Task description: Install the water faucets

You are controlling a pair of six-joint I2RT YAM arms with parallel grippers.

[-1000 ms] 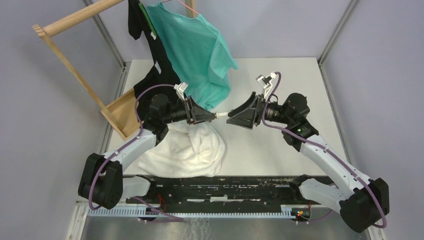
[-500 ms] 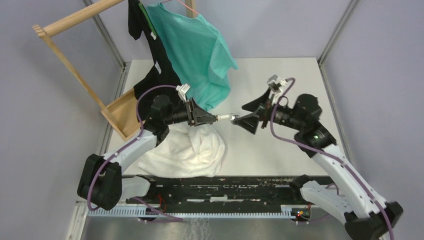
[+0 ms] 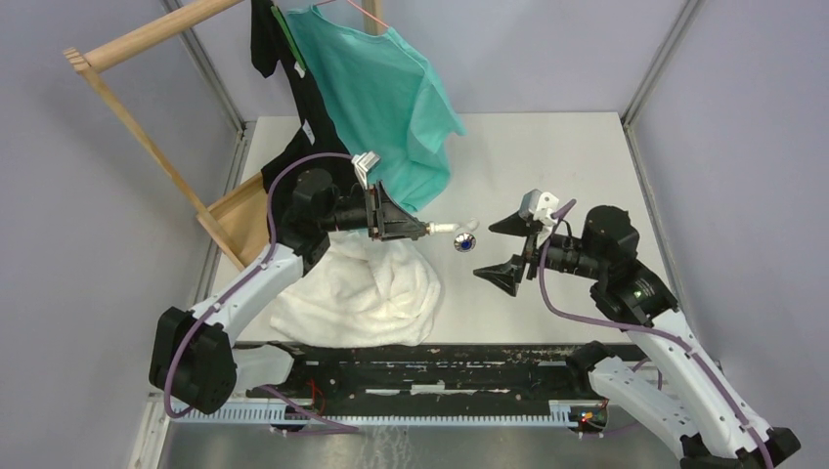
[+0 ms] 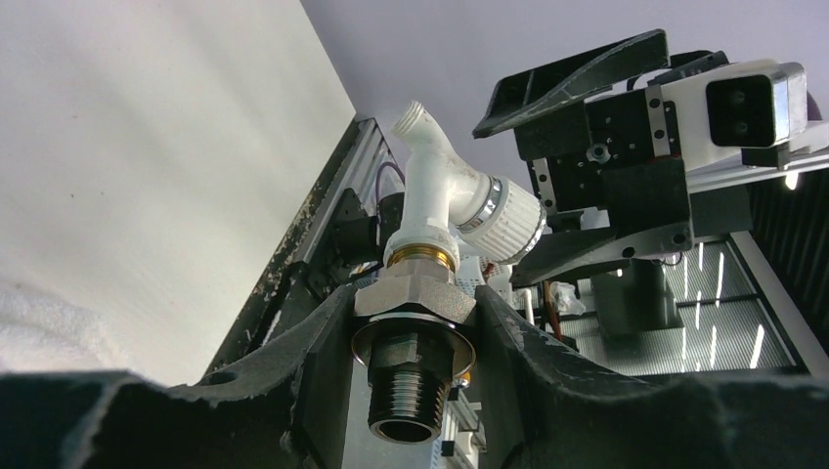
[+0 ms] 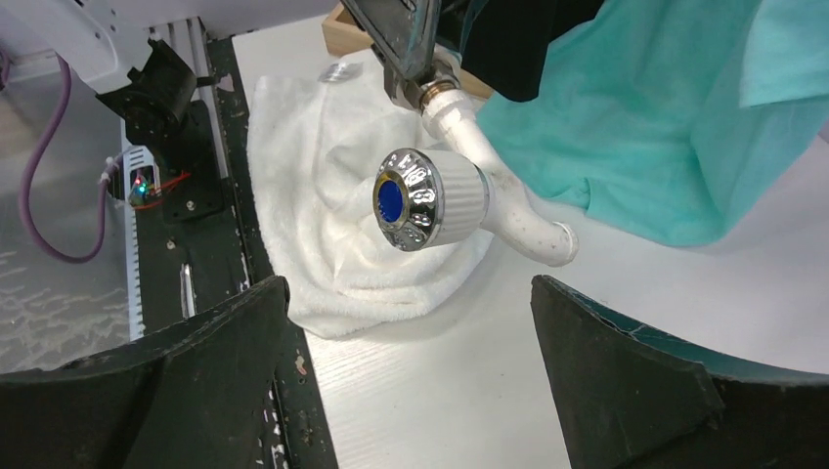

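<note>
1. Faucet [image 3: 456, 233]: white spout, bent, with a ribbed knob whose chrome cap carries a blue dot. Held in the air above the right edge of the towel [image 3: 371, 288], spout end pointing away from the towel.
2. Fitting [image 4: 414, 337]: silver, threaded, with a hex collar and a brass ring where it joins the spout base.
3. Left pincer [image 3: 422, 229]: clamped on the fitting's hex collar, 1 finger on each side, over the towel's far right corner.
4. Right pincer [image 3: 488, 250]: fingers wide apart, holding nothing; right of the towel, near the knob and facing it, not touching.
5. Towel: white, crumpled, lying on the worktop [image 3: 547, 156].
6. Teal shirt [image 3: 381, 98]: hanging beyond the towel.
7. Black garment [image 3: 293, 147]: hanging beyond the towel, left of the shirt.
8. Wooden rack [image 3: 137, 127]: left of and beyond the towel.
</note>
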